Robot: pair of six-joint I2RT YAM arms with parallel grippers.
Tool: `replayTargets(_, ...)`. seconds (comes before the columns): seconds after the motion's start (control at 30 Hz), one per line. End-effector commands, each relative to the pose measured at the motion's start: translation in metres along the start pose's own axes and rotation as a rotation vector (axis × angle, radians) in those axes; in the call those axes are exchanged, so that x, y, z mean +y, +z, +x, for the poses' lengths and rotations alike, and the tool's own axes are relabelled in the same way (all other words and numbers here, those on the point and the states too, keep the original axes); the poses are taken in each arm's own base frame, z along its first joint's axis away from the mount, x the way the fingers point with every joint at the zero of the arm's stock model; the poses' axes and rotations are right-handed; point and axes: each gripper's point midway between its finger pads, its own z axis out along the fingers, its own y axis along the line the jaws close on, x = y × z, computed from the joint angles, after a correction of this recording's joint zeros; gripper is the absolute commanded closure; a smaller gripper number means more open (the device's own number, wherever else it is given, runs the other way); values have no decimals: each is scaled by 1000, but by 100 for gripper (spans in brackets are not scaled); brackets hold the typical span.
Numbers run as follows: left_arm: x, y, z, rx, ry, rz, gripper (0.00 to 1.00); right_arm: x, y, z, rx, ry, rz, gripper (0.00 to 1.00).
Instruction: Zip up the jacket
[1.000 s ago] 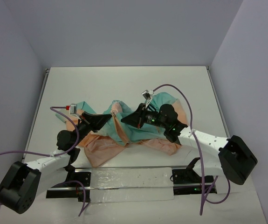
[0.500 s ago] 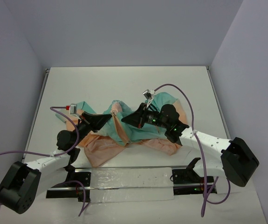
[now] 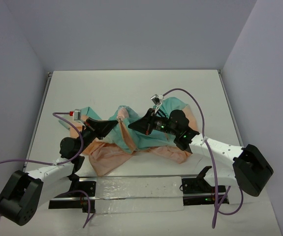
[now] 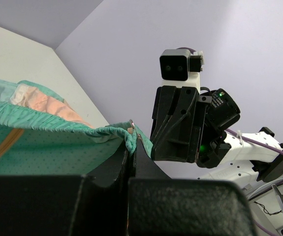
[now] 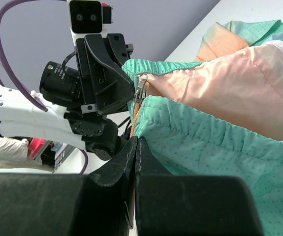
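Note:
The jacket (image 3: 131, 142), peach-orange and teal, lies bunched at the table's middle. My left gripper (image 3: 115, 123) is shut on a teal hem fold of the jacket (image 4: 57, 142); its tips (image 4: 132, 142) pinch the cloth next to a small metal piece. My right gripper (image 3: 131, 126) is shut on the jacket's teal edge (image 5: 200, 147) beside the orange zipper tape (image 5: 135, 115), below the metal zipper slider (image 5: 142, 87). The two grippers face each other, a short gap apart, with the cloth held up between them.
The white table (image 3: 131, 88) runs to grey walls at back and sides. A clear plastic strip (image 3: 136, 189) and black arm mounts lie along the near edge. Purple cables (image 3: 190, 98) loop over both arms.
The right arm's forearm has shifted very slightly; both grippers and the jacket stay where they were.

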Motion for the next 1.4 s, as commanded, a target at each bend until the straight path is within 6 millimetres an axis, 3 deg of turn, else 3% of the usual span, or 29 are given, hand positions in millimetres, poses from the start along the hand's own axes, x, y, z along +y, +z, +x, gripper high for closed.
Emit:
replayTargets(0.0,-64,-2,-31,-127,116,255,100,19,3,-19,-53,-54,-53,100)
replayTargets(1.37,-63,-2,-32,-132,111,252,100,22,4,-19,-43,-54,-69,100)
